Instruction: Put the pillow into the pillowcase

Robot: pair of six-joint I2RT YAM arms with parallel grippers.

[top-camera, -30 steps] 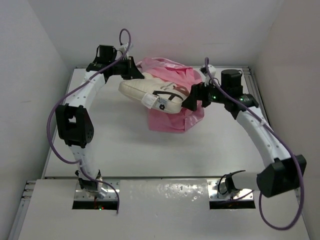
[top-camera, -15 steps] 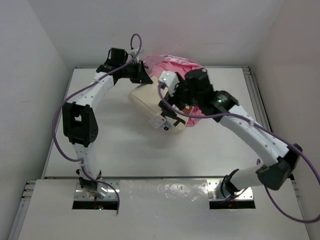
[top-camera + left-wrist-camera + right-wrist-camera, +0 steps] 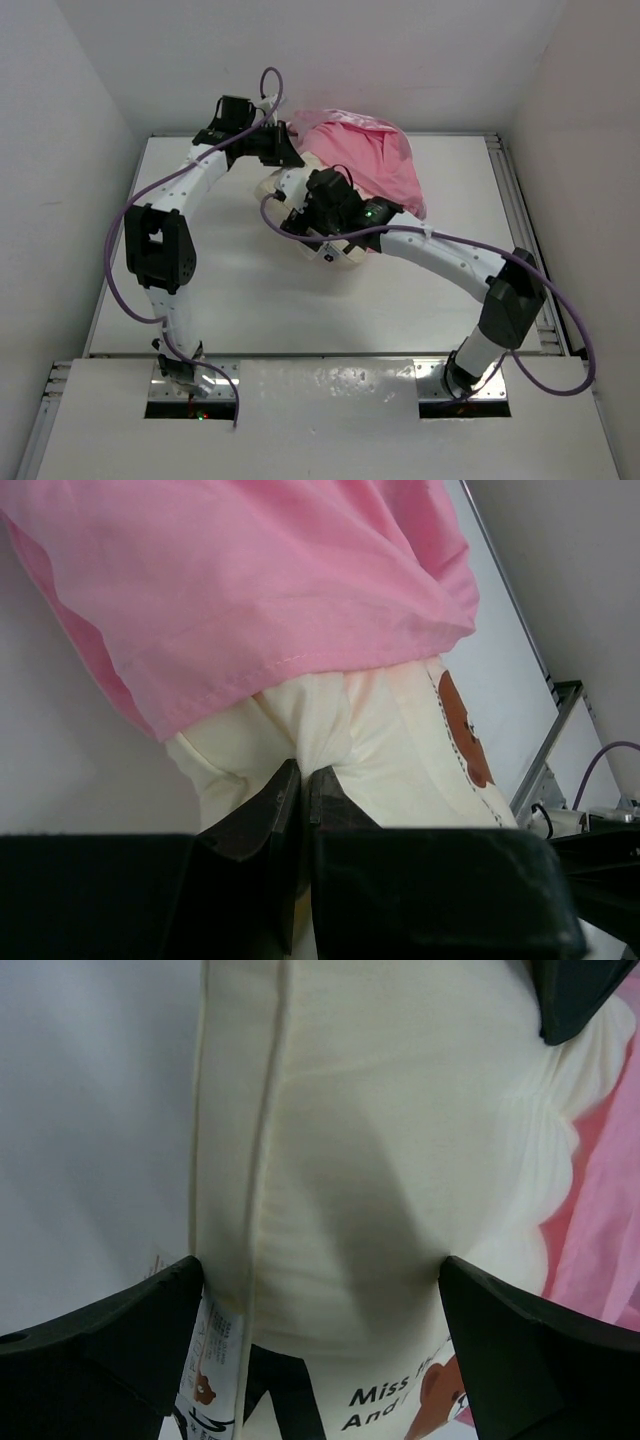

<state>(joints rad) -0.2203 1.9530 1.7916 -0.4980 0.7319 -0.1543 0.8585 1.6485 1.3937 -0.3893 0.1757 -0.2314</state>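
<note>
Pillow (image 3: pixel 380 1140), cream, soft, piped seam, tag (image 3: pixel 215 1350) at near edge; lies between right gripper (image 3: pixel 320 1290) jaws, spread wide astride it. Left gripper (image 3: pixel 303 780) jaws closed tight, pinching a puckered pillow corner. Beyond those jaws: pillowcase (image 3: pixel 250 590), pink, smooth, hemmed, draped over pillow's far part. Table (image 3: pixel 200 290), white, beneath.

right tool (image 3: pixel 318 1275) swung astride pillow (image 3: pixel 360 1110), pillowcase (image 3: pixel 378 162) shifted

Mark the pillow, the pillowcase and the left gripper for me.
pillow (image 3: pixel 380 1180), right wrist view, middle of its cream face.
pillowcase (image 3: pixel 270 580), left wrist view, pink cloth above the hem.
left gripper (image 3: pixel 305 777), left wrist view, between its shut fingertips on the pillow.
</note>
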